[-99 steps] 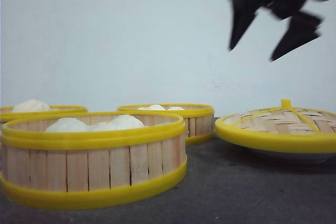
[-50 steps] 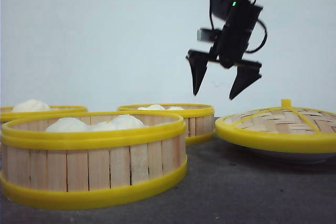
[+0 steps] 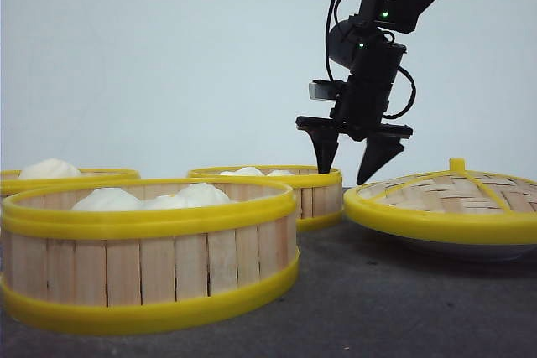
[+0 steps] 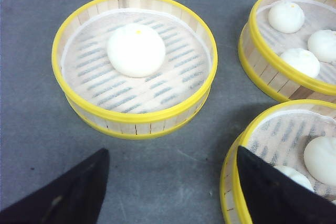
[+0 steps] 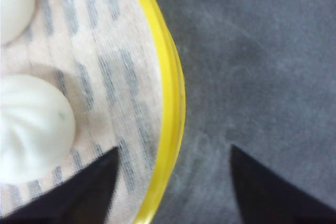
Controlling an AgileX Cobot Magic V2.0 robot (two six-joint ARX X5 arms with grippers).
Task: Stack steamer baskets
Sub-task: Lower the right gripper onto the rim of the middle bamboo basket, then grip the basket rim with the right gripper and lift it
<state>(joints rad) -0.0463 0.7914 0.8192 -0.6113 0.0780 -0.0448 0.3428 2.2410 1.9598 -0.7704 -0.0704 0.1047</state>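
A: Okay, right end effector (image 3: 352,163) first. Where is it?
B: Front view, it hangs fingers-down over the right rim of the back steamer basket (image 3: 277,190). Fingers spread apart, gripping nothing. Right wrist view shows one finger over the basket's cloth liner and the other over bare counter (image 5: 262,51), with the yellow rim (image 5: 170,103) between them.
A: Touching the rim?
B: Can't tell from these views.
A: Baskets?
B: Three on the grey counter, none stacked. Near steamer basket (image 3: 147,253) is front left with white buns (image 3: 151,199) inside. Far-left steamer basket (image 3: 59,178) is cut by the frame edge and holds one bun. The back one holds buns too.
A: Left end effector (image 4: 168,187)?
B: Seen only in the left wrist view. Fingers wide apart, empty, above the counter between the one-bun basket (image 4: 134,64) and the rim of another basket (image 4: 283,161). One finger overlaps that second basket's rim in the picture; contact unclear.
A: Anything else?
B: Woven domed lid (image 3: 445,199) with yellow rim and knob, right side, sitting on a white plate (image 3: 470,249). It's beside the back basket, apart from it.
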